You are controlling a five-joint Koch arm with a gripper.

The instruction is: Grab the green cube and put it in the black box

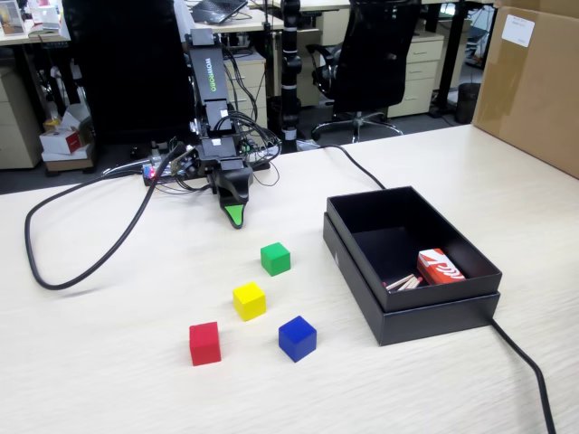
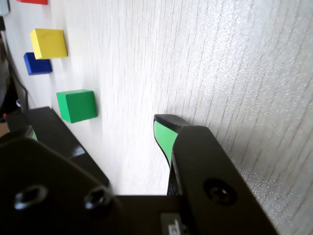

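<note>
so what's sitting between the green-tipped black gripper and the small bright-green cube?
Nothing: only bare pale wood-grain table separates the gripper from the green cube, clearest in the fixed view; the wrist view agrees.

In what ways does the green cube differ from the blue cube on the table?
Colour: the green cube is bright green, the blue cube deep blue. Place: in the fixed view the green cube lies nearest the end effector, while the blue cube lies farthest from it, toward the table's near edge. Neighbours: the yellow cube sits between the green and red cubes. Both look equal in size, rest flat on the table and lie outside the black box.
</note>
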